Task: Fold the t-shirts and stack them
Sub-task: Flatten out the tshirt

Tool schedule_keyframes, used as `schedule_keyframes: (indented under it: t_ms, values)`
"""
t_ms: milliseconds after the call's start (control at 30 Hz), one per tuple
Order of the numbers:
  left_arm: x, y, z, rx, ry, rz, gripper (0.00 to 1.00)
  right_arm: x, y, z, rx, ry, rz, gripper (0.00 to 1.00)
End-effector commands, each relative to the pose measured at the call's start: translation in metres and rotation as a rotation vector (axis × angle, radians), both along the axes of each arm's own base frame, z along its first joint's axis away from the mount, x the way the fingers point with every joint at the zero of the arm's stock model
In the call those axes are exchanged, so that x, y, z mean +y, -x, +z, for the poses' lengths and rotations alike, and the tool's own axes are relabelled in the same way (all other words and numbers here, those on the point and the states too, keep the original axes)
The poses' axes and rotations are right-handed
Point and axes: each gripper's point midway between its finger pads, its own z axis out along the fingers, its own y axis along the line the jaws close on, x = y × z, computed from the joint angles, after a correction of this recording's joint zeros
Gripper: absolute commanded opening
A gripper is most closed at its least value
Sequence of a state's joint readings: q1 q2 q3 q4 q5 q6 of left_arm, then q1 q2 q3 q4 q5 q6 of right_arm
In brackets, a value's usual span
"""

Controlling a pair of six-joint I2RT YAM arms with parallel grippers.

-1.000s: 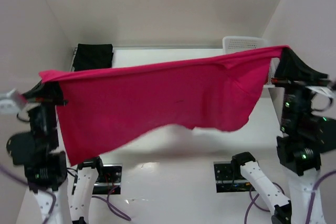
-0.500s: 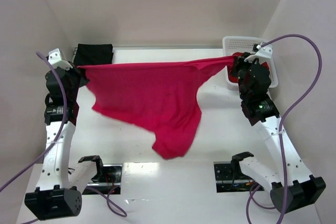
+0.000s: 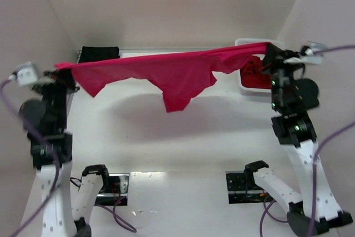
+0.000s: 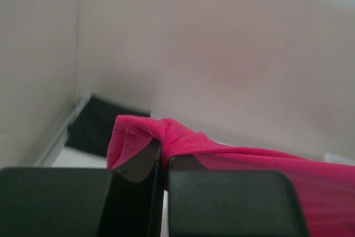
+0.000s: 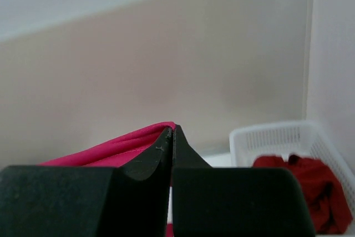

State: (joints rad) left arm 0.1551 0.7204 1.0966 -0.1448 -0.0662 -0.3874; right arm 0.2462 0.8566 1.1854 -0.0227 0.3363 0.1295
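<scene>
A bright crimson-pink t-shirt [image 3: 166, 73] hangs stretched in the air between my two grippers, above the back of the table. My left gripper [image 3: 62, 69] is shut on its left end, which bunches over the jaws in the left wrist view [image 4: 161, 137]. My right gripper [image 3: 268, 48] is shut on its right end, seen in the right wrist view [image 5: 133, 142]. A folded black t-shirt [image 3: 100, 54] lies at the back left corner. A darker red t-shirt [image 3: 254, 73] lies crumpled in the white basket [image 3: 244, 43].
White walls close in the table on the left, back and right. The basket stands at the back right, by the right arm; it also shows in the right wrist view [image 5: 272, 137]. Two black arm mounts [image 3: 105, 181] with cables sit at the near edge.
Both grippers have risen and swung outward with the crimson-pink shirt. The shirt went from hanging low and drooping to being pulled taut and high near the back.
</scene>
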Motion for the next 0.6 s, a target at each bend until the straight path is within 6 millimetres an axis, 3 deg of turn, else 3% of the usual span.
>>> schedule_keyframes:
  t_ms: [0, 67, 133, 200, 267, 367, 400, 567]
  values:
    - [0.009, 0.109, 0.097, -0.368, -0.054, 0.142, 0.00, -0.044, 0.098, 0.096, -0.324, -0.045, -0.116, 0.00]
    - [0.009, 0.145, 0.102, -0.428, -0.056, 0.177, 0.00, -0.051, 0.130, 0.107, -0.377, -0.050, -0.122, 0.00]
    - [0.009, 0.156, 0.097, -0.442, -0.052, 0.189, 0.00, -0.056, 0.149, 0.112, -0.415, -0.061, -0.123, 0.00]
    - [0.011, 0.157, 0.092, -0.444, -0.028, 0.194, 0.00, -0.061, 0.151, 0.109, -0.412, -0.077, -0.150, 0.00]
    - [0.011, 0.146, 0.079, -0.413, 0.002, 0.183, 0.00, -0.061, 0.134, 0.095, -0.352, -0.060, -0.171, 0.00]
    - [0.009, 0.108, 0.059, -0.330, 0.053, 0.135, 0.00, -0.050, 0.099, 0.066, -0.257, -0.057, -0.144, 0.00]
    - [0.008, 0.086, 0.042, -0.267, 0.065, 0.110, 0.00, -0.047, 0.087, 0.055, -0.226, -0.047, -0.144, 0.00]
    - [0.014, 0.031, -0.009, -0.112, 0.111, 0.103, 0.00, -0.028, 0.024, -0.006, -0.037, -0.012, -0.114, 0.00]
